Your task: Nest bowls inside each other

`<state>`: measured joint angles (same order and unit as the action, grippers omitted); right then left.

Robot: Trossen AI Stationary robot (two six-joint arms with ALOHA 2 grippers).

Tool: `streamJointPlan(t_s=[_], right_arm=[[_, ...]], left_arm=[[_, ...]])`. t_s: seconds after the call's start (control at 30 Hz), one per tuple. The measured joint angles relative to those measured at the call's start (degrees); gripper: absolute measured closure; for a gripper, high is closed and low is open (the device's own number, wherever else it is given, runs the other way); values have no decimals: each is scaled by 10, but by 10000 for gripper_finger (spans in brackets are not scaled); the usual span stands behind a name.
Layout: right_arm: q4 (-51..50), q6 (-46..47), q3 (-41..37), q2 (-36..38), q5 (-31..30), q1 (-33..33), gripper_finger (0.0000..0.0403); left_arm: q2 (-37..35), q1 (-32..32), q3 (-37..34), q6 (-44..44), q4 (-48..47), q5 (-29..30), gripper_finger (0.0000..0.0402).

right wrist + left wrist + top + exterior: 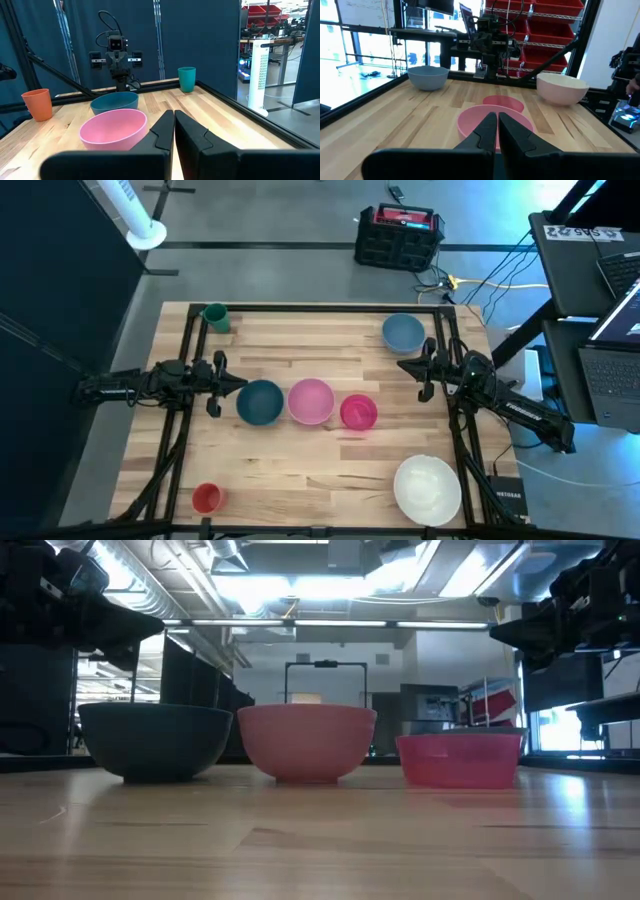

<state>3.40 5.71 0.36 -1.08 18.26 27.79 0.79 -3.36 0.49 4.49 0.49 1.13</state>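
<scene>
Just ahead of the left end effector [238, 384], whose fingers are pressed together on nothing, sits the dark teal bowl [260, 402], close to the fingertips but apart from them. Beyond it along the same line stand the pale pink bowl [310, 401] and the magenta bowl [358, 412], each just beside the next, the three forming a row across the middle of the bench [330, 465].

The right end effector [404, 364] is likewise pressed together and empty, hovering at the far end of that row. The light blue bowl [403, 332] lies just to one side of it, toward the bench's far edge; the white bowl [428, 489] lies well apart on its other side, near the front edge.

No bowl is nested yet, so the step in hand is judged to be the first pick. To do it well, the fingers must spread before descending, then straddle one wall of a bowl, one finger inside and one outside, pinching the rim. Lifting should be straight up, so the neighbours are not nudged. Working downward in size should keep each drop simple.

Every bowl stands upright, mouth facing up. Being round, none has a long axis across the bench; each one's axis of symmetry runs vertically.
</scene>
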Motion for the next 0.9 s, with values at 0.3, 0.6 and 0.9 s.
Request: streamJointPlan(t_s=[0.3,0.6,0.9], right_arm=[[0,0,0,0,0,0,402],[-1,0,0,0,-12,0,402],[-5,81,0,0,-37,0,402]], left_arm=[[0,0,0,0,0,0,402],[0,0,0,3,3,0,402],[0,-1,0,60,4,2,402]])
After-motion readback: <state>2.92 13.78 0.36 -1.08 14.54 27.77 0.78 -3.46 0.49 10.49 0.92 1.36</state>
